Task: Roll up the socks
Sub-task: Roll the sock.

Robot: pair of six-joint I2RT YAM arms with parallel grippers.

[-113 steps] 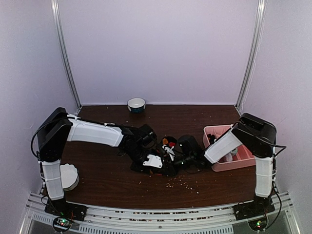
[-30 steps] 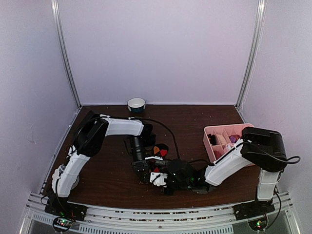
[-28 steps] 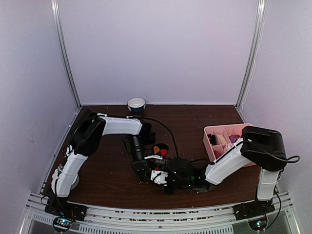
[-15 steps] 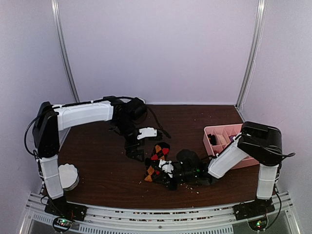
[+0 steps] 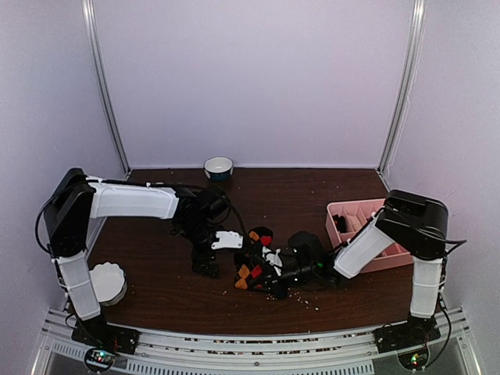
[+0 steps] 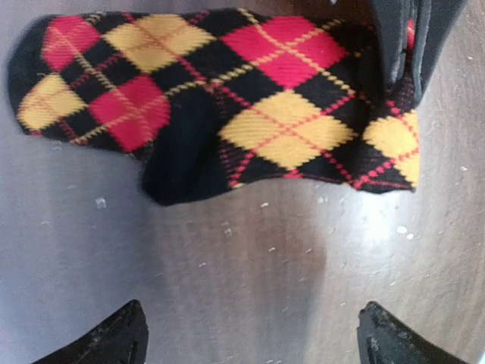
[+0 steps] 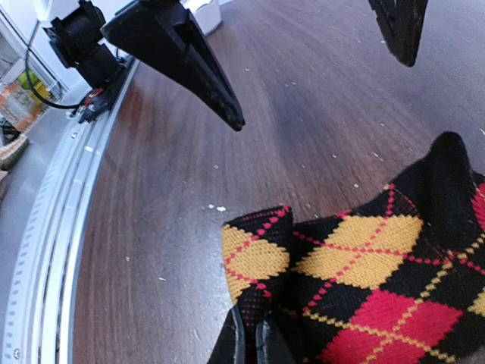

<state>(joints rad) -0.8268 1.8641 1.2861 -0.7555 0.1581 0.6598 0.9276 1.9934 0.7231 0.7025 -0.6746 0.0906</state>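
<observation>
A black sock with red, orange and yellow argyle diamonds [image 5: 251,256] lies flat on the dark wooden table [image 5: 156,273], spread across the left wrist view [image 6: 227,98]. My right gripper [image 7: 254,341] is shut on one yellow-diamond corner of the sock [image 7: 379,280]. From above, the right gripper [image 5: 254,277] sits at the sock's near end. My left gripper [image 5: 216,254] hangs wide open just left of the sock, and nothing but bare wood lies between its fingers. In the left wrist view the left gripper [image 6: 254,341] stands short of the sock, and the right fingers [image 6: 409,38] pinch the fabric.
A pink divided bin [image 5: 355,212] stands at the right, behind my right forearm. A white and blue bowl [image 5: 219,167] sits at the back wall. A white ridged dish [image 5: 105,283] lies at the front left. Crumbs [image 5: 301,295] dot the wood near the sock.
My left gripper opened and let go of the sock, swung toward the back, then came to the left of it. The sock now lies spread out, still pinched by the right gripper.
</observation>
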